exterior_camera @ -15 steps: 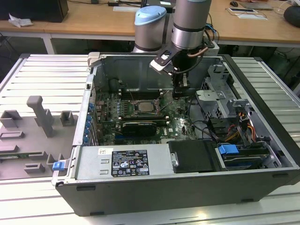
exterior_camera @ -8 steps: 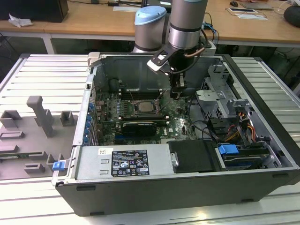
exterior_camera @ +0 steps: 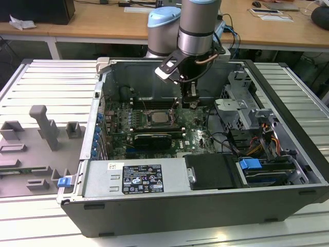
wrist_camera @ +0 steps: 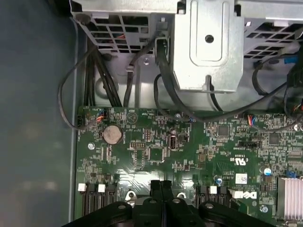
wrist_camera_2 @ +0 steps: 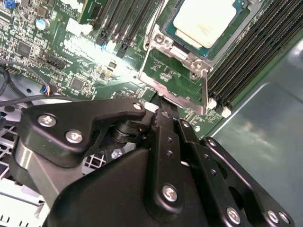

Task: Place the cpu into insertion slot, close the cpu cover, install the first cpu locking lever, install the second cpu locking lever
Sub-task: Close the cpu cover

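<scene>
I am holding the gripper (wrist_camera_2: 163, 108), fingers (wrist_camera: 156, 188) pressed together, at the free edge of the tilted-up cpu cover (wrist_camera_2: 176, 78); the cpu (wrist_camera_2: 203, 21) is sitting in the insertion slot (wrist_camera_2: 161, 41), near the middle of the board (wrist_camera: 156, 156). Pushing slowly and squarely seems wise.

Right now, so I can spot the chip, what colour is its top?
Pale silvery beige; the chip shows best in the second wrist view.
</scene>
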### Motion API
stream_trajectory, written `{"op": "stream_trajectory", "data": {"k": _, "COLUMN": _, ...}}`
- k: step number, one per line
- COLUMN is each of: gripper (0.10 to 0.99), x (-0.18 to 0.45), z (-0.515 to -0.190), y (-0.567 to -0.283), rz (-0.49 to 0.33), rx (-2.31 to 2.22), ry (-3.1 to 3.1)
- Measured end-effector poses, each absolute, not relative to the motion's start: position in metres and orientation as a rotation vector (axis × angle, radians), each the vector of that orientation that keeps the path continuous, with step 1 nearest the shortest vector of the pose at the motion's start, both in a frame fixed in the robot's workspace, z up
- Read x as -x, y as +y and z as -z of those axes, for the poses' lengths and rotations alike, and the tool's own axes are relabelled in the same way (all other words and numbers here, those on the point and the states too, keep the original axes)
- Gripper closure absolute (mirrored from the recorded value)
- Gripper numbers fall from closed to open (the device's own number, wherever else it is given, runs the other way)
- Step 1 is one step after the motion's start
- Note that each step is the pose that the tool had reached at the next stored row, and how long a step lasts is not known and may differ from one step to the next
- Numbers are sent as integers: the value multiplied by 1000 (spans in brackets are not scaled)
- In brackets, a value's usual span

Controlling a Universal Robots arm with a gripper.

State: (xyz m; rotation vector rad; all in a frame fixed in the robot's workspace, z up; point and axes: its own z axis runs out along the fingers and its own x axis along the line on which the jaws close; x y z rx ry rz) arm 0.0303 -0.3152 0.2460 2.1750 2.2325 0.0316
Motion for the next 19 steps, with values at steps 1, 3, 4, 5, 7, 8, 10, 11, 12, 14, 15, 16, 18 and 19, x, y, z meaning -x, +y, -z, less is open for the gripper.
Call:
{"op": "stream_trajectory", "data": {"k": 1, "gripper": 980, "x": -27, "z": -245, "y": -315, "rz": -32, "rx": -2175, "ry": 2233}}
{"op": "stream_trajectory", "data": {"k": 3, "gripper": 980, "x": -25, "z": -245, "y": -315, "rz": -32, "rx": -2175, "ry": 2233}}
{"op": "stream_trajectory", "data": {"k": 4, "gripper": 980, "x": -24, "z": -245, "y": -315, "rz": -32, "rx": -2175, "ry": 2233}}
{"op": "stream_trajectory", "data": {"k": 5, "gripper": 980, "x": -23, "z": -244, "y": -315, "rz": -32, "rx": -2174, "ry": 2233}}
{"op": "stream_trajectory", "data": {"k": 7, "gripper": 980, "x": -21, "z": -244, "y": -315, "rz": -32, "rx": -2174, "ry": 2233}}
{"op": "stream_trajectory", "data": {"k": 8, "gripper": 980, "x": -20, "z": -244, "y": -315, "rz": -32, "rx": -2174, "ry": 2233}}
{"op": "stream_trajectory", "data": {"k": 10, "gripper": 980, "x": -18, "z": -243, "y": -315, "rz": -32, "rx": -2174, "ry": 2233}}
{"op": "stream_trajectory", "data": {"k": 11, "gripper": 980, "x": -17, "z": -243, "y": -315, "rz": -32, "rx": -2174, "ry": 2233}}
{"op": "stream_trajectory", "data": {"k": 12, "gripper": 980, "x": -15, "z": -243, "y": -315, "rz": -32, "rx": -2174, "ry": 2234}}
{"op": "stream_trajectory", "data": {"k": 14, "gripper": 980, "x": -10, "z": -241, "y": -315, "rz": -32, "rx": -2174, "ry": 2234}}
{"op": "stream_trajectory", "data": {"k": 15, "gripper": 980, "x": -7, "z": -240, "y": -315, "rz": -32, "rx": -2174, "ry": 2233}}
{"op": "stream_trajectory", "data": {"k": 16, "gripper": 980, "x": -5, "z": -239, "y": -315, "rz": -32, "rx": -2174, "ry": 2234}}
{"op": "stream_trajectory", "data": {"k": 18, "gripper": 980, "x": 1, "z": -238, "y": -315, "rz": -32, "rx": -2174, "ry": 2234}}
{"op": "stream_trajectory", "data": {"k": 19, "gripper": 980, "x": 4, "z": -237, "y": -315, "rz": -32, "rx": -2174, "ry": 2233}}
